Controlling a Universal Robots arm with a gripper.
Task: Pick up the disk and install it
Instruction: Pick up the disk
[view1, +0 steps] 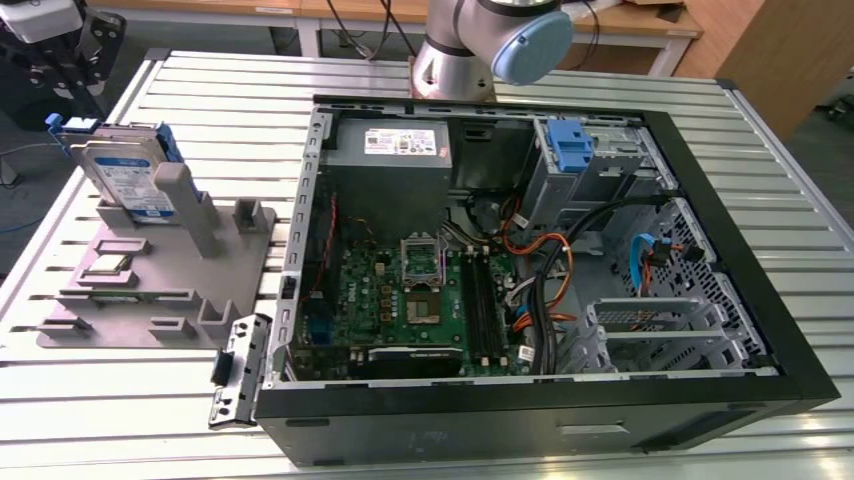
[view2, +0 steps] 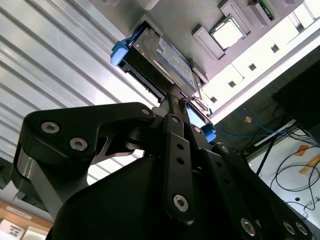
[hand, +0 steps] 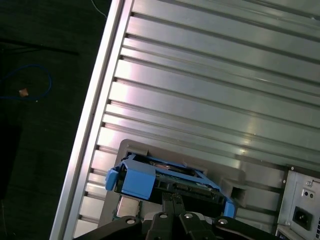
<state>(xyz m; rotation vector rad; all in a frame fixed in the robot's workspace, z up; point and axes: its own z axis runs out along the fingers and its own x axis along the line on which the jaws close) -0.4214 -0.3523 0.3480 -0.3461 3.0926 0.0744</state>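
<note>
Presently: one rectangular silver-metal disk (view1: 123, 178) with blue rails stands upright in one grey plastic fixture (view1: 160, 290); one black gripper (hand: 173, 200), fingers together, hangs just above its top edge, apparently not touching.

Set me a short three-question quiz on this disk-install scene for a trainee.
1. True or false: the disk stands on edge in the grey fixture, outside the computer case.
2. The gripper is nearest to: A the power supply; B the disk; C the motherboard.
3. Fill in: the rails on the disk are ___ in colour.
Key: 1 true; 2 B; 3 blue.
</note>
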